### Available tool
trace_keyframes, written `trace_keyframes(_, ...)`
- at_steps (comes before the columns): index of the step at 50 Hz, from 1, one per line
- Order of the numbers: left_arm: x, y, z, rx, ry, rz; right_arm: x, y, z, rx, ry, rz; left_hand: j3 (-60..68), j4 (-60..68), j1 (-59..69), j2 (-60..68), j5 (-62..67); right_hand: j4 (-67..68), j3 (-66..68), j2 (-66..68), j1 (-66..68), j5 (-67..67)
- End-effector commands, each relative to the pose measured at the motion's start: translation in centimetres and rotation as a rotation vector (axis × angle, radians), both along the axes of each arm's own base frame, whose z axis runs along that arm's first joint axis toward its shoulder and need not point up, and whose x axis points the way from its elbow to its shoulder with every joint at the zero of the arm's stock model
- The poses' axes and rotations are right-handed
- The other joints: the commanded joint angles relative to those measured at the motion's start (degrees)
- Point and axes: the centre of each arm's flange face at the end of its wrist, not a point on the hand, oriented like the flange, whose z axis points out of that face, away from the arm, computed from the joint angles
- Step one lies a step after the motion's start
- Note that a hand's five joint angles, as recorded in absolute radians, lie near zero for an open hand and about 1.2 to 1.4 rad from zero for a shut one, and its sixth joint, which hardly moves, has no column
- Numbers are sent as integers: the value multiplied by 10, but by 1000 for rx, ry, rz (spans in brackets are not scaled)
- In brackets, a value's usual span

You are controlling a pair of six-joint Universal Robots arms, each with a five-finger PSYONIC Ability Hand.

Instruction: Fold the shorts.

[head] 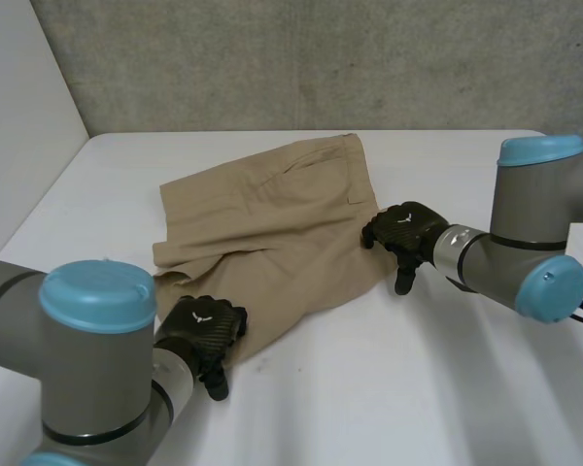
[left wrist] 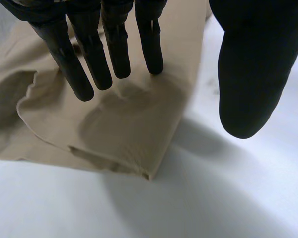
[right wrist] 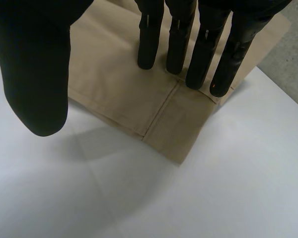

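Tan shorts [head: 272, 228] lie folded on the white table [head: 389, 388], waistband toward the right. My left hand [head: 202, 330] hovers at the near leg-hem corner [left wrist: 134, 144], fingers [left wrist: 89, 54] straight and apart from the thumb [left wrist: 251, 74], holding nothing. My right hand [head: 406, 233] is at the waistband end of the shorts [right wrist: 139, 89] on the right side, its fingers [right wrist: 188, 44] straight above the cloth and its thumb [right wrist: 35, 74] off to the side over bare table. Neither hand pinches the fabric.
A grey wall [head: 321, 58] runs behind the table, and a white panel [head: 19, 126] stands at the left. Bare tabletop lies in front of the shorts and to their right.
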Motion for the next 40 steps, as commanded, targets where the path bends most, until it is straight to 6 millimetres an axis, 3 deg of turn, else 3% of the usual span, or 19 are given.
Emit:
trace_keyframes(1,-1,-18,-16,-8,0,36,10,-17,-16,-15,-14,8,38,35,37,39,36,12,13,14,55,24)
trace_keyframes(14,-5,-39,-8,-124,27,93,21,-38,-30,-63,-30,10,57,54,55,57,54,29,30,31,72,41)
trace_keyframes(20,-7,-43,-12,-119,23,95,24,-44,-35,-77,-31,10,174,171,173,175,172,61,62,63,104,73)
trace_keyframes(24,-7,-47,-14,-118,22,101,26,-48,-38,-91,-34,10,295,292,294,296,293,133,134,135,176,145)
trace_keyframes(30,-2,-56,-10,-130,30,127,28,-53,-36,-111,-43,9,512,509,511,513,510,357,358,359,400,368)
trace_keyframes(37,-2,-59,3,-163,56,132,30,-59,-24,-166,-66,4,527,525,526,528,525,519,520,521,562,531)
trace_keyframes(40,-2,-59,13,-184,71,132,30,-60,-19,-184,-71,-1,527,525,526,528,525,519,520,522,563,531)
